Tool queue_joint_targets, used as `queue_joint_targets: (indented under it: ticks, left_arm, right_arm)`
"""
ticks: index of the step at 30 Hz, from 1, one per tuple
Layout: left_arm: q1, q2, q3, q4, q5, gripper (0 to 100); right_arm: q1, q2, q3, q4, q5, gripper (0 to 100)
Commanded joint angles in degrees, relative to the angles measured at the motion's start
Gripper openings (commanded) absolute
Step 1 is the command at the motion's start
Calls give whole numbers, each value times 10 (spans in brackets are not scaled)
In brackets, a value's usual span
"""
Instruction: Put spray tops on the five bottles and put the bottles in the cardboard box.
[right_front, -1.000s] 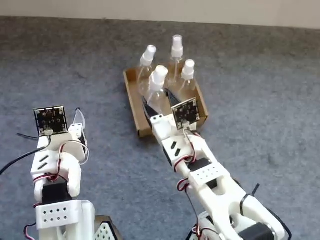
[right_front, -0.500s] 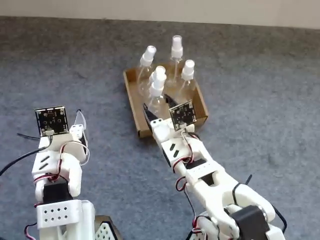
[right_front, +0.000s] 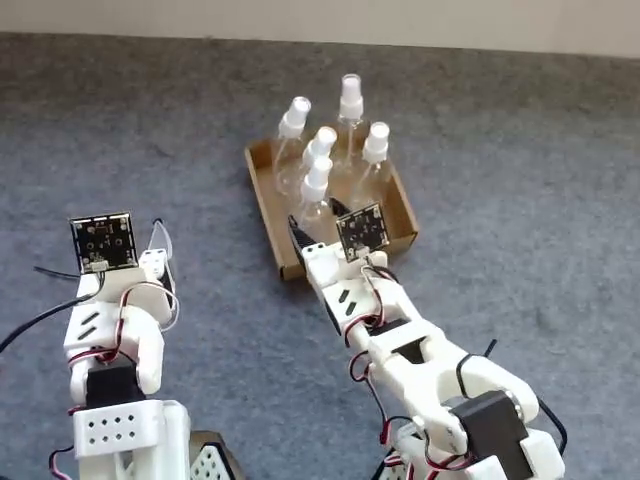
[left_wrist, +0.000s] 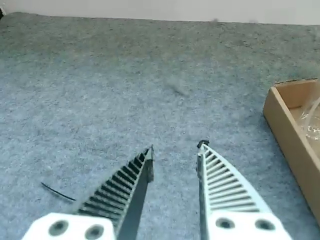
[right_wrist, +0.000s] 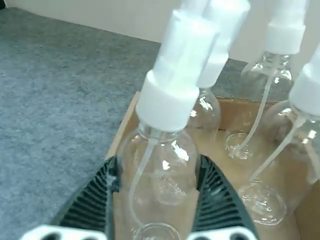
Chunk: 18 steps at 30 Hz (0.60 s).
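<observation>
Final step of packing, by the look of it. The right gripper (right_wrist: 156, 172), at lower centre of its wrist view, is clamped on the fifth bottle (right_wrist: 160, 150), one jaw against each side of the clear, rounded glass body. Its white spray top (right_wrist: 175, 75) is fitted, with a dip tube running down inside. The bottle stands at the near end of the cardboard box (right_front: 265, 205), just beside four other bottles (right_front: 375, 165), all capped, at upper centre of the high view. The next move probably calls for releasing and backing straight out without tipping neighbours. The left gripper (left_wrist: 175, 150) is spread and empty over the grey carpet (right_front: 500, 200).
</observation>
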Motion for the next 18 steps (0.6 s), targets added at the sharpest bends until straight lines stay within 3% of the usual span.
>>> queue_joint_targets:
  ticks: [1, 6, 13, 18]
  left_arm:
    - [8, -9, -1, -15, 6, 136]
    - [8, -9, -1, -15, 6, 136]
    - [8, -9, -1, -15, 6, 136]
    - [8, -8, -1, -15, 6, 136]
  right_arm:
    - [4, 2, -8, -3, 8, 4]
    - [4, 2, -8, -3, 9, 5]
    - [3, 2, -7, -3, 9, 111]
    - [3, 2, -7, -2, 9, 119]
